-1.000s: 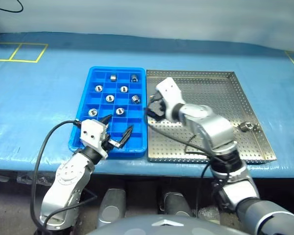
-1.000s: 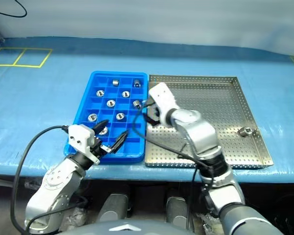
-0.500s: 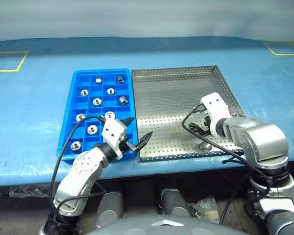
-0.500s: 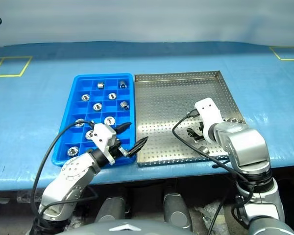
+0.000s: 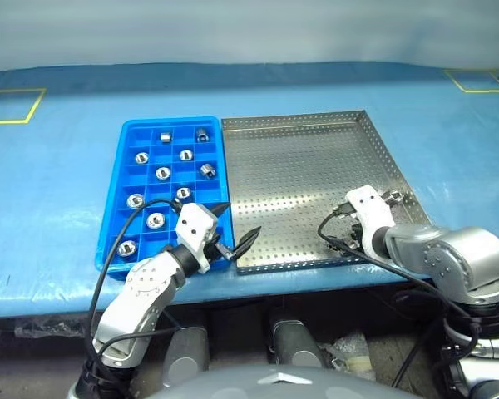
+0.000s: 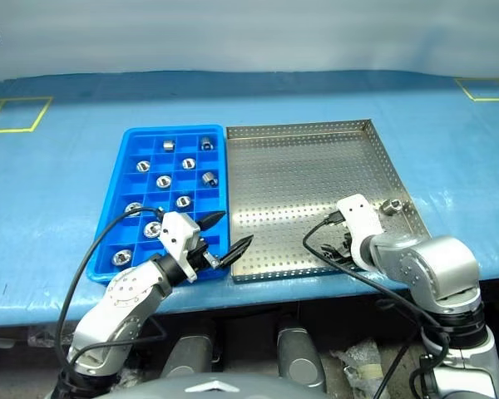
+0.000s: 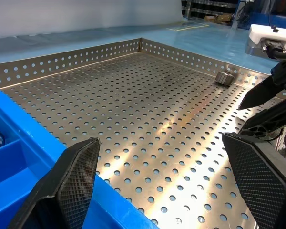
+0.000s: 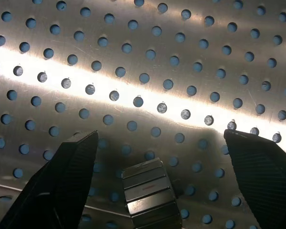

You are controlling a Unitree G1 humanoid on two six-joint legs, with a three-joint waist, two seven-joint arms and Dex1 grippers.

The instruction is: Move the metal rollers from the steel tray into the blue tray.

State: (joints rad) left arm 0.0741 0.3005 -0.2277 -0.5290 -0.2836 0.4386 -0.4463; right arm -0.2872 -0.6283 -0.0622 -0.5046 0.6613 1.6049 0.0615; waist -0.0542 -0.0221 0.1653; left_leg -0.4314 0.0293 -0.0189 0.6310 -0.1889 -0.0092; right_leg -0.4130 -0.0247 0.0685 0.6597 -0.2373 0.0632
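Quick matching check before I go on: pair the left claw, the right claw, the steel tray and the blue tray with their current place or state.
1. left claw
2. right claw
3. steel tray
4. blue tray

a. several rollers sit in its compartments
b. open, a roller between its fingers
c. open over the seam between the two trays
d. one roller against its right rim

Pairs: 1-c, 2-b, 3-d, 4-a
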